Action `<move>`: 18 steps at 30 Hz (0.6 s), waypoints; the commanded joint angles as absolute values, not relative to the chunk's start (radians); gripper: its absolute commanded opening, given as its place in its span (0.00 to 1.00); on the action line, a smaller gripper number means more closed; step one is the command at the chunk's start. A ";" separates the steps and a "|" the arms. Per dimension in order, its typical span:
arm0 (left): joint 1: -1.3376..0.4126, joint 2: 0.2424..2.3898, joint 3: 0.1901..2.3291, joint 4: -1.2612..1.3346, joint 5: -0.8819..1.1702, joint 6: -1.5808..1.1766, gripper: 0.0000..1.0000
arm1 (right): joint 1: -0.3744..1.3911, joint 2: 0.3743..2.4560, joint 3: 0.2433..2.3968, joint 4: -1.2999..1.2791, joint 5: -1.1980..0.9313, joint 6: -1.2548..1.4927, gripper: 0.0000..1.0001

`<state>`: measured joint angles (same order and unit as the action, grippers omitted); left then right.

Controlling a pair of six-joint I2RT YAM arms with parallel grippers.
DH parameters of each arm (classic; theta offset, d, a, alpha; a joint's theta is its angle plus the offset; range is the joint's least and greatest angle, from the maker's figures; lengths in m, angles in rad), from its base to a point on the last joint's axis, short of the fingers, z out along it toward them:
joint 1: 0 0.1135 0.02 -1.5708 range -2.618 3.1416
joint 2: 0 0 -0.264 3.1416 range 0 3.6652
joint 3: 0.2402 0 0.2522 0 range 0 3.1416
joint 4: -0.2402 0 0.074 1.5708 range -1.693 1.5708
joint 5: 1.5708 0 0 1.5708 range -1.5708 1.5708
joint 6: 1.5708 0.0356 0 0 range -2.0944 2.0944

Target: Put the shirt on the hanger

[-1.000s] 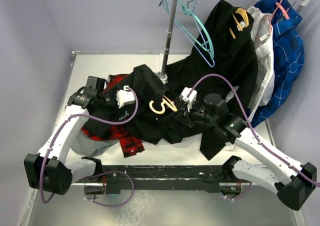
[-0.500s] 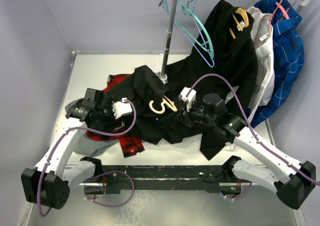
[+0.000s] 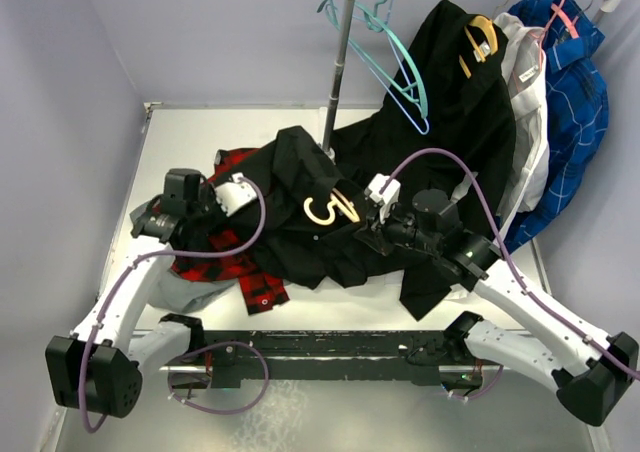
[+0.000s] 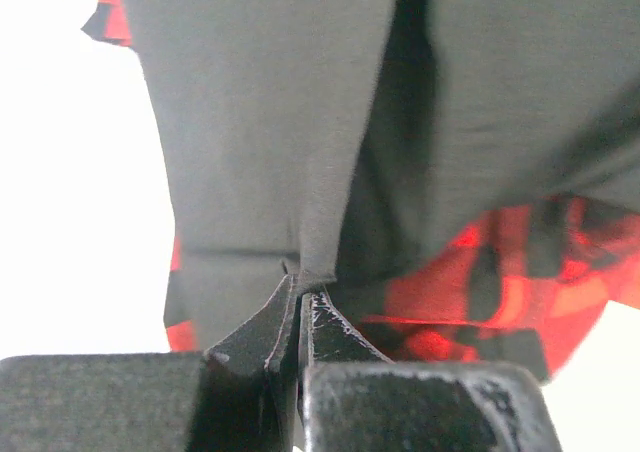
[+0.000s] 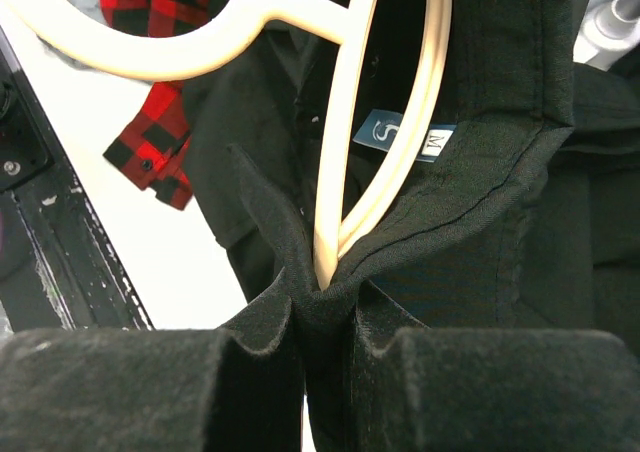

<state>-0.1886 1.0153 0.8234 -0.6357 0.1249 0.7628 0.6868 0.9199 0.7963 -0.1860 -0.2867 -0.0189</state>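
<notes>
The right gripper (image 5: 322,290) is clamped on the collar of the black shirt (image 5: 500,172), right at the tan hanger (image 5: 340,122). The left gripper (image 4: 300,290) pinches a fold of that shirt. It lies mid-frame on the counter (image 3: 220,132), over a red checked shirt (image 3: 235,272).

Top external sits high behind the arm bases, tilted down and forward, wide enough to cover the table (image 3: 200,137) out to the rack (image 3: 341,62) at the far wall. Left wrist looks out along the left gripper (image 4: 300,294), very close on the shirt (image 4: 270,102) over the plaid shirt (image 4: 480,287); top external sees both left of centre. Right wrist looks past the right gripper (image 5: 325,297), tight on the hanger (image 5: 160,57) and neck label (image 5: 405,137); the hanger also shows mid-table in top external.
</notes>
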 commanded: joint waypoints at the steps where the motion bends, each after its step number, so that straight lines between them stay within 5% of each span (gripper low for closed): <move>1: -0.044 1.072 0.925 -0.461 0.068 0.778 0.00 | 0.685 0.845 0.860 -0.185 -0.198 0.069 0.00; 8: 0.261 1.256 1.017 -0.394 0.192 0.884 0.00 | 0.683 0.828 0.927 -0.356 -0.120 0.118 0.00; 18: 0.385 1.371 1.089 -0.298 0.181 0.887 0.00 | 0.683 0.803 0.941 -0.390 -0.092 0.117 0.00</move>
<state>0.3470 1.3468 1.0260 -0.4038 0.2173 0.8742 0.6949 0.8436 0.8925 -0.3878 -0.2031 0.0940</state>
